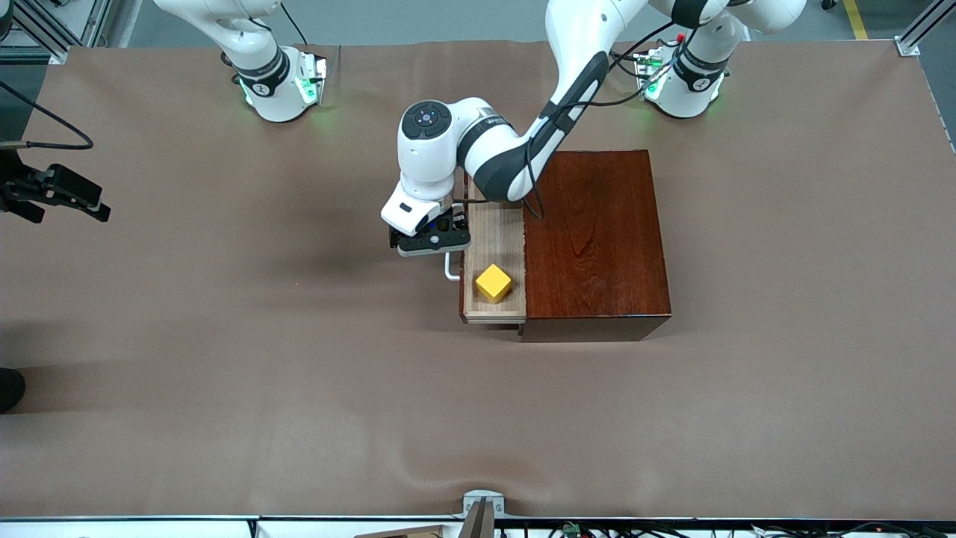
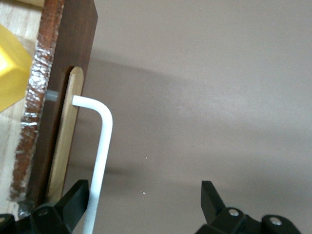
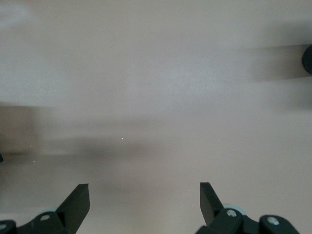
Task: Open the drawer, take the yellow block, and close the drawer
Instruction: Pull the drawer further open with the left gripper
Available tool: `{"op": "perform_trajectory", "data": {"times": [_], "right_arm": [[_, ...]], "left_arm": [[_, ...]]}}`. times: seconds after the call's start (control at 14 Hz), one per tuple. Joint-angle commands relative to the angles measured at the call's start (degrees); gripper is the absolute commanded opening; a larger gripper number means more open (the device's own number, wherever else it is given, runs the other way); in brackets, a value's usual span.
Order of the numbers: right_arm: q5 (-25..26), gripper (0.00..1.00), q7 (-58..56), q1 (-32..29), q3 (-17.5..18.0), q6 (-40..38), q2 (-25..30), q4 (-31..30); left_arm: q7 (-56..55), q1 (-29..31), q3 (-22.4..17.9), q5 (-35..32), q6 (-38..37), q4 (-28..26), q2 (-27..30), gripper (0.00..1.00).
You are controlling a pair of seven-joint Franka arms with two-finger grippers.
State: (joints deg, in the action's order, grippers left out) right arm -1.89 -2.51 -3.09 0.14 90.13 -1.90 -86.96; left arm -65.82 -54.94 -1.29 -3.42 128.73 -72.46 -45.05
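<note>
High front view, two close wrist views

Brown cloth-covered table (image 1: pixel 224 373), grey floor along its top edge, aluminium frame posts (image 1: pixel 922 26) at corners.

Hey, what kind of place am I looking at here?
Probably a robotics lab test bench: two white arm bases bolted along a table under brown cloth, aluminium framing at the corner, and just a wooden box with its drawer open.
</note>
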Motion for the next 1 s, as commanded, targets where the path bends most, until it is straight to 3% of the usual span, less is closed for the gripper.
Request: {"op": "perform_trajectory", "data": {"times": [0.0, 0.93], "right_arm": [[-0.83, 1.0, -0.57, -1.22, 0.74, -0.22, 0.32, 0.3], [-0.75, 1.0, -0.65, -1.22, 0.74, -0.31, 0.32, 0.38]], "left_arm": [[-2.12, -1.57, 1.11, 2.63, 2.05, 2.06, 0.14, 1.0], [-1.94, -1.74, 0.76, 2.45, -3.4, 2.06, 1.46, 1.0]]}}
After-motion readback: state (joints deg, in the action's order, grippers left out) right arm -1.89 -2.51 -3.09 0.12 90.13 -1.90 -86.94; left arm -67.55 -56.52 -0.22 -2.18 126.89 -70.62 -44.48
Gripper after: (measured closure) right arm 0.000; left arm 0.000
